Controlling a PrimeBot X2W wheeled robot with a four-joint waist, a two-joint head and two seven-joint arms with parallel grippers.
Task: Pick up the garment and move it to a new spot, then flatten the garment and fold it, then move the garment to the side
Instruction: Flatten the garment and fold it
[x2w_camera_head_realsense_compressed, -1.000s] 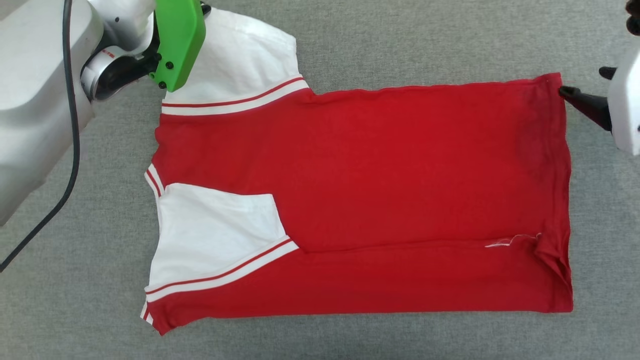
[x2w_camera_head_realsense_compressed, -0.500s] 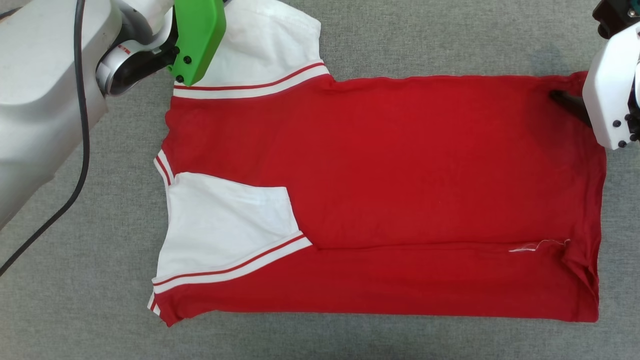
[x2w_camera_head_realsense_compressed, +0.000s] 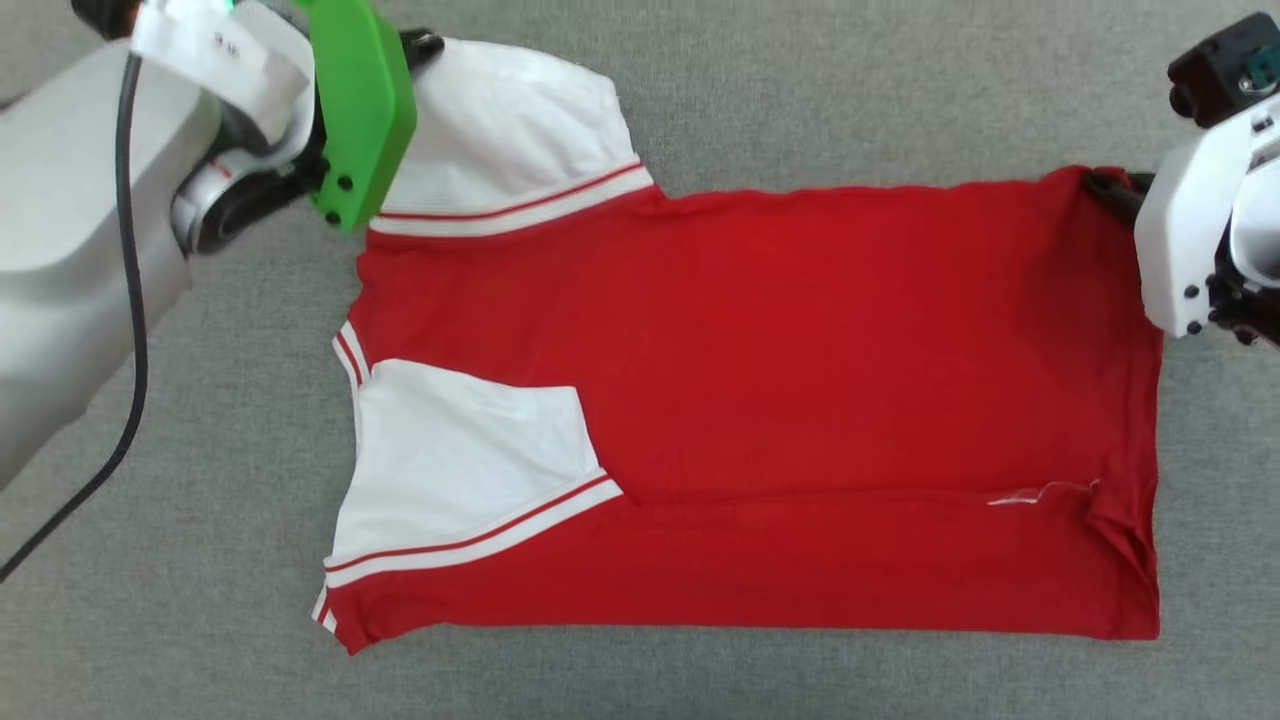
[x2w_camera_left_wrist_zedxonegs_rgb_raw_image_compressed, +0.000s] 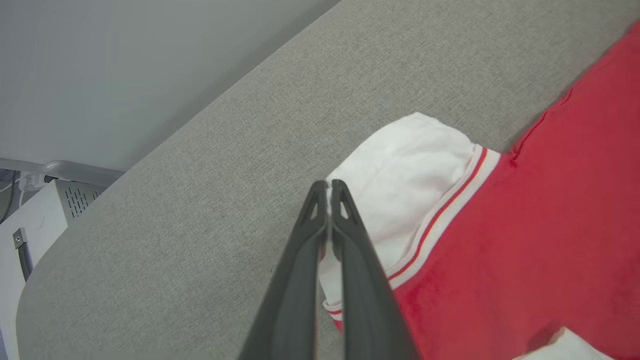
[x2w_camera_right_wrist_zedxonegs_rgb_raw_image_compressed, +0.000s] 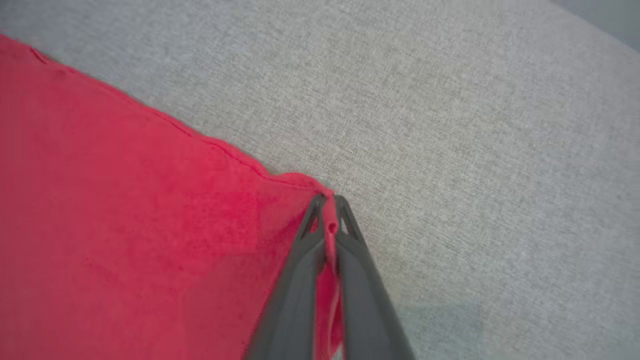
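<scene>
On grey surface (x2w_camera_head_realsense_compressed: 850, 90), left end effector (x2w_camera_left_wrist_zedxonegs_rgb_raw_image_compressed: 325, 184) pinches garment (x2w_camera_head_realsense_compressed: 800, 350) sleeve, right end effector (x2w_camera_right_wrist_zedxonegs_rgb_raw_image_compressed: 329, 197) hem.

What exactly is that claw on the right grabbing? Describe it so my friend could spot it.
On the grey table lies a red T-shirt, white sleeves at the left, hem at the right. The right gripper pinches the hem's far corner. Unlike the near hem corner, which lies free beside a loose white thread, this one sits between two dark fingers.

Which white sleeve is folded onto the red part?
The near sleeve lies folded over the red body; the far sleeve sticks out onto the grey surface.
</scene>
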